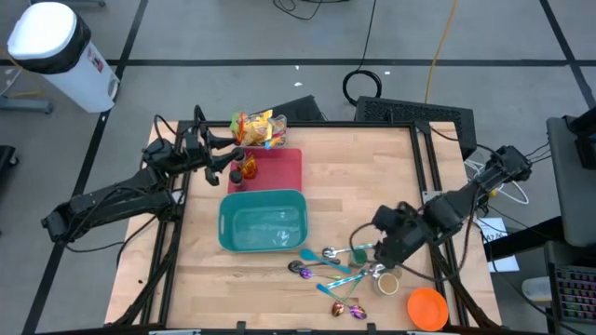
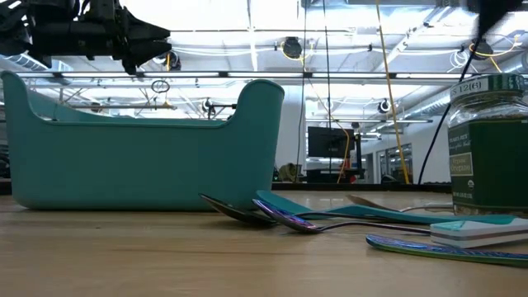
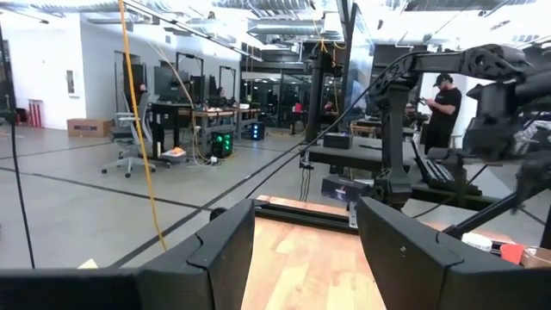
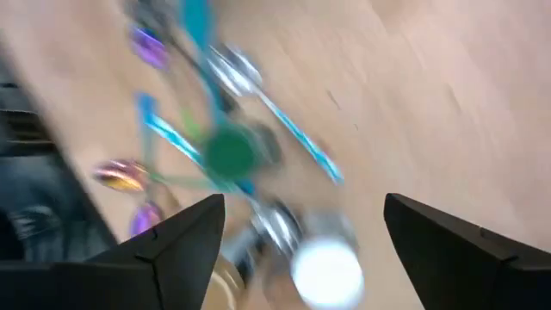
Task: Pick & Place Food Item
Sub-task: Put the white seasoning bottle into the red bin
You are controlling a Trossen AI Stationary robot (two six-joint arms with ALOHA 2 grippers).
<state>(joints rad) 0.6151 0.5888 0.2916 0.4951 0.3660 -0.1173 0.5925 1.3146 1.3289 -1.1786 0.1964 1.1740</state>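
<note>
Right gripper (image 1: 380, 267) moves well above the spoons (image 1: 326, 265) near the front right of the table (image 1: 354, 186), fingers apart with nothing between them; its wrist view is smeared, only blurry spoons (image 4: 215, 95), a green lid (image 4: 230, 152) and a pale round top (image 4: 325, 271) can be made out. A spice jar (image 2: 488, 144) stands right by this gripper, cut off at the edge in the low view, label only partly legible; from above its green lid shows beside the arm. Left gripper (image 1: 226, 149) sits at the back left beside the snack bag (image 1: 258, 128), the food item, which lies at the table's back edge touching the red tray (image 1: 279, 166). Its fingers (image 3: 232, 250) are parted in the wrist view and hold nothing; that camera looks out into the room, where a person (image 3: 441, 108) stands far off. Small dark bottles (image 1: 242, 169) on the tray's left end, too small to identify. Teal bin (image 1: 264, 223) in the middle of the table, contents hard to tell from above; low view only shows its wall (image 2: 140, 157). Orange bowl (image 1: 428, 307) at the front right corner.
</note>
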